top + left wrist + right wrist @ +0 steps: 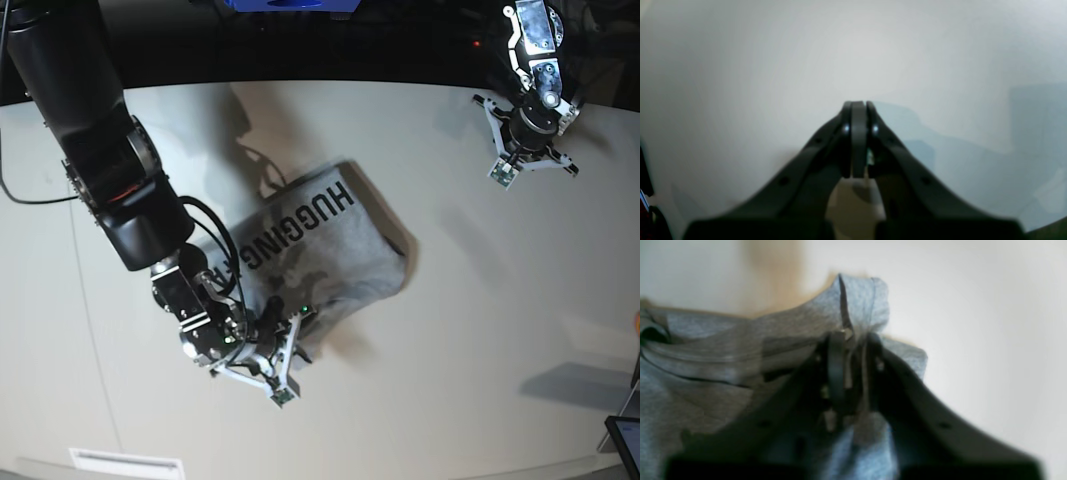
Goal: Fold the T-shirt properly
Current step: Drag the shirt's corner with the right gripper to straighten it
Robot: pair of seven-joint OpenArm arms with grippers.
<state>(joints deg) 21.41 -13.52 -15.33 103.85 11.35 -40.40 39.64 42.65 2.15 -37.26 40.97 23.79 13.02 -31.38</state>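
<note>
The heather-grey T-shirt [320, 245] lies crumpled in the middle of the white table [480, 300], with black lettering reading HUGGING facing up. My right gripper [275, 352] is at the shirt's near edge. In the right wrist view this gripper [853, 336] is shut on a bunched fold of the T-shirt [860, 296], which sticks up past the fingertips. My left gripper [527, 150] hangs over bare table at the far right, well away from the shirt. Seen from the left wrist, this gripper [858, 104] is shut with nothing between its fingers.
A blue object [290, 4] sits beyond the table's far edge. A dark screen corner [625, 440] shows at the bottom right. The table's near edge [300, 472] curves along the bottom of the base view.
</note>
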